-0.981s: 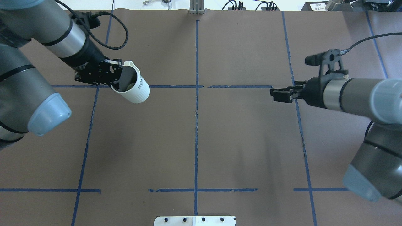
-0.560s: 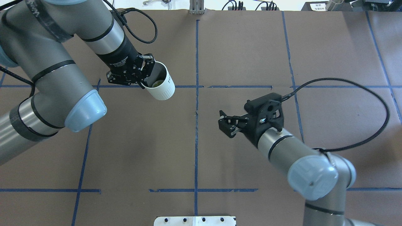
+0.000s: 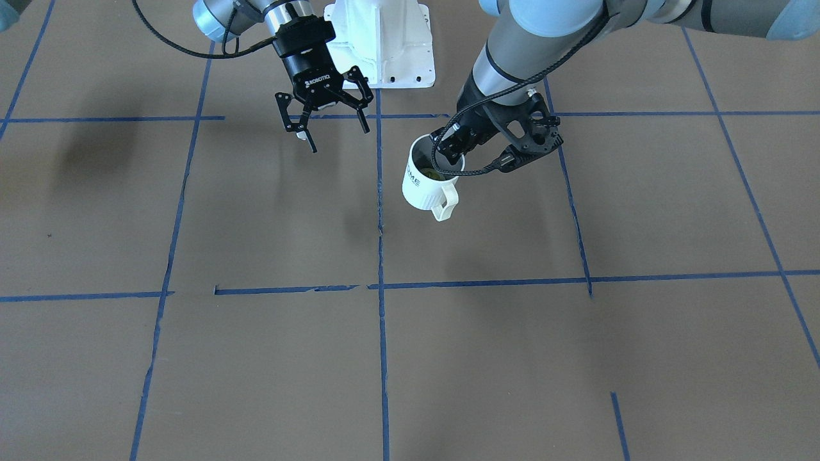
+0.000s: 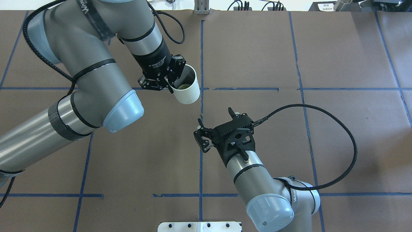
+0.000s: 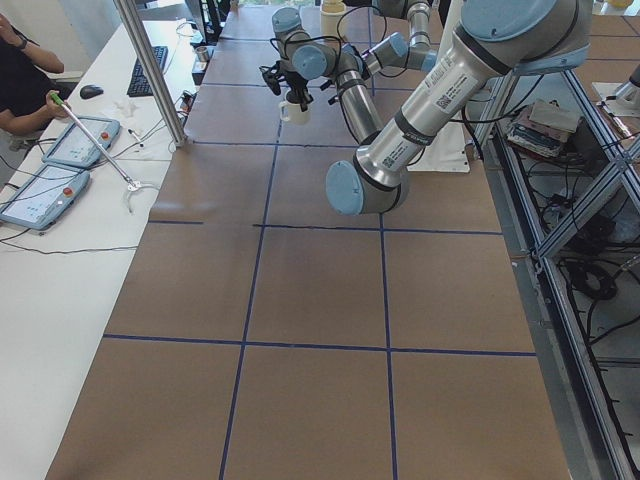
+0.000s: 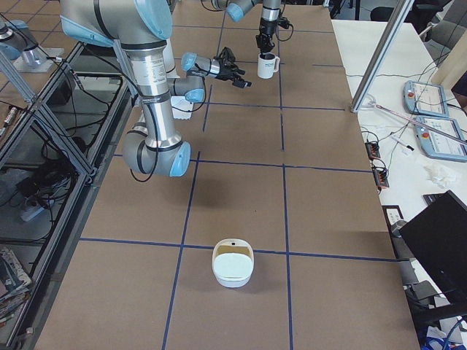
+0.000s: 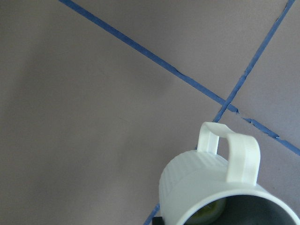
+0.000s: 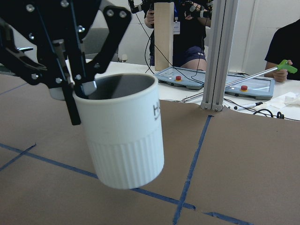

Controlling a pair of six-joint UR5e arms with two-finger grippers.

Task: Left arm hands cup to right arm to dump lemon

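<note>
Overhead survey, taken from the left. The left arm [image 4: 96, 80] comes in from the table's [image 4: 338, 58] left edge and bends toward the centre line. Its left gripper [image 4: 170, 83] is clamped on the rim of the cup [image 4: 188, 91]. The right wrist view shows one finger [image 8: 87, 87] inside the mouth and the other outside the wall.

The cup is held off the table, close to where two blue tape lines [image 4: 201, 48] cross. It is roughly upright with a slight tilt, mouth up. The front-facing view shows the handle turned away from the robot's base, and black lettering on the wall. The lemon [image 4: 184, 86] lies in the bottom of the cup, partly hidden by the rim.

To the right of the cup and nearer the robot is the right gripper [image 3: 334, 131], carried by the right arm [image 4: 257, 183]. Its jaws are spread wide and hold nothing. It is near the cup but not touching it; a clear gap of bare table shows between them. The right wrist camera faces the cup's ribbed side squarely.

Elsewhere, a white bowl [image 6: 233, 264] sits on the table toward the robot's right end, well apart from both arms. Beyond the table's far edge stand two control pendants [image 8: 187, 79] and seated people [image 8: 287, 47], one holding a green-tipped rod [image 8: 286, 66].
</note>
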